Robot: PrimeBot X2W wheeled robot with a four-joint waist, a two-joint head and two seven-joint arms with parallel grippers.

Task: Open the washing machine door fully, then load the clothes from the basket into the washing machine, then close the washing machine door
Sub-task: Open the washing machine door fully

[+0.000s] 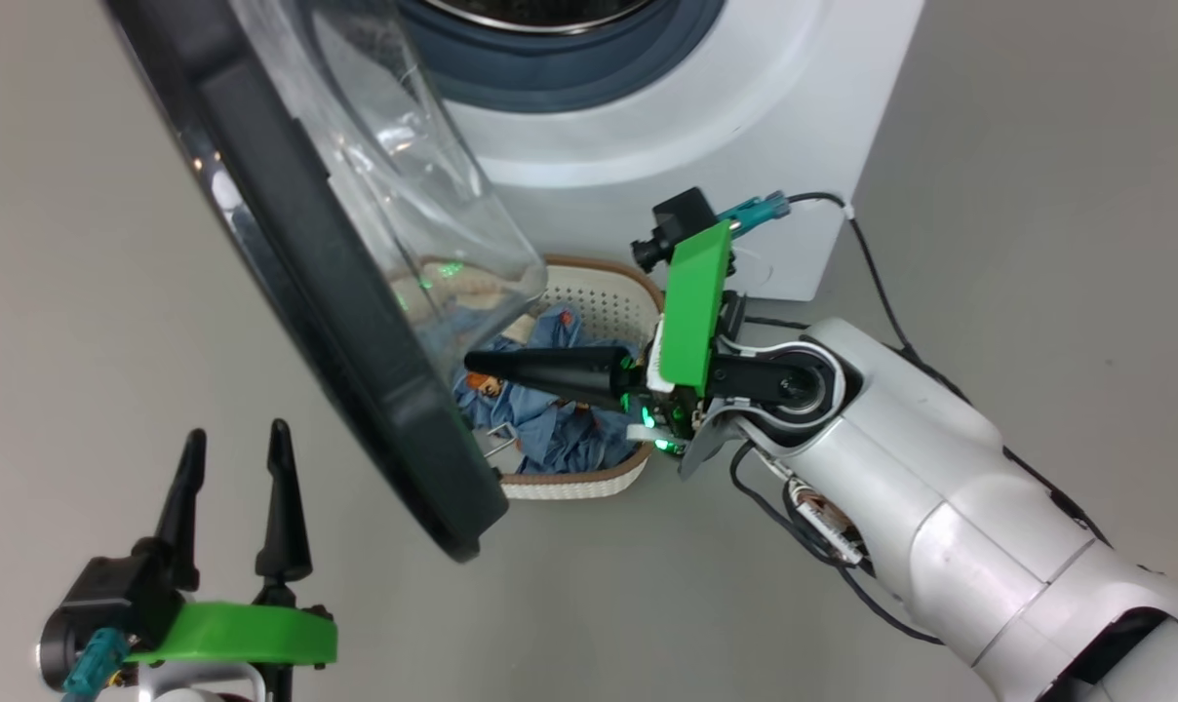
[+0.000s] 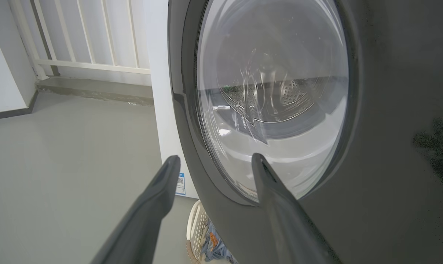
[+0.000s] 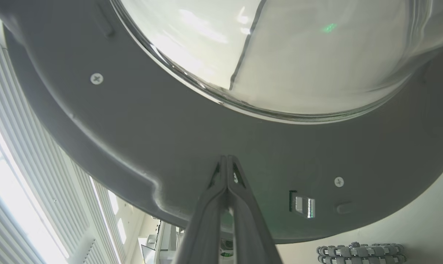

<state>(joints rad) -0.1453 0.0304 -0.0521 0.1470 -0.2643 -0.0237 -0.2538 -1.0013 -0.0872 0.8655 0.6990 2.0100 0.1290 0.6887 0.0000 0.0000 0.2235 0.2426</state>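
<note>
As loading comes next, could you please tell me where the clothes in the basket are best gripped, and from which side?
Probably best: pinch the bunched blue folds of the clothes heaped in the basket, coming down from above on the robot's right. The fabric lies loose and piled, and the washing machine door overhangs the basket's left end, blocking that side.

**Grey floor and its load**

The white washing machine [image 1: 745, 127] is stood directly on a smooth grey floor [image 1: 1038, 146]. The cream basket [image 1: 604, 302] is set on that floor just in front of the washing machine, near its lower front panel
</note>
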